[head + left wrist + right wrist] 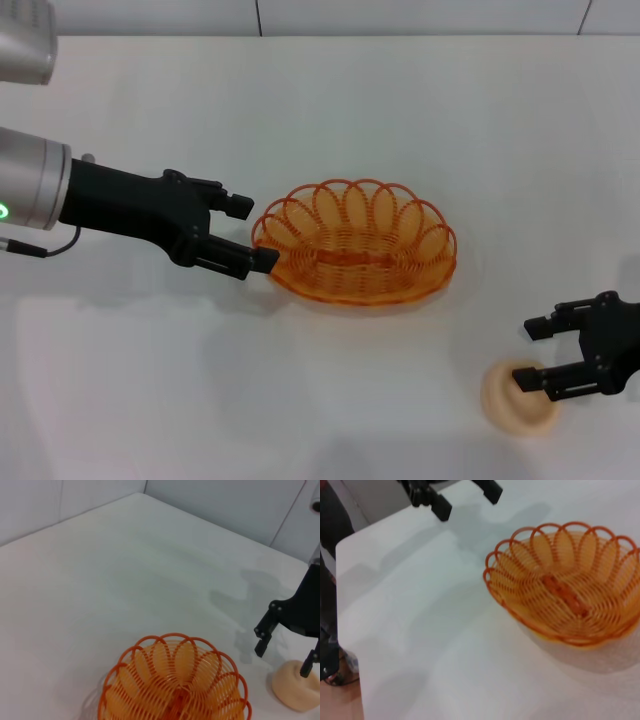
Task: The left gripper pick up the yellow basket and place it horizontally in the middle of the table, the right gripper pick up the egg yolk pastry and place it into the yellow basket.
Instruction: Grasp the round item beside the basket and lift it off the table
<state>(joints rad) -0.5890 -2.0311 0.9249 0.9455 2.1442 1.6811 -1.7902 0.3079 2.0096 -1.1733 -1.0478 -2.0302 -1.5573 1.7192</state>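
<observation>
Trouble is looming on the right: the right claw is already closing over the egg yolk pastry, one finger sitting above its top, so closing off-centre could squash or roll it. The left claw, open and holding nothing, is flanking the rim of the yellow basket, which is sitting mid-surface.
</observation>
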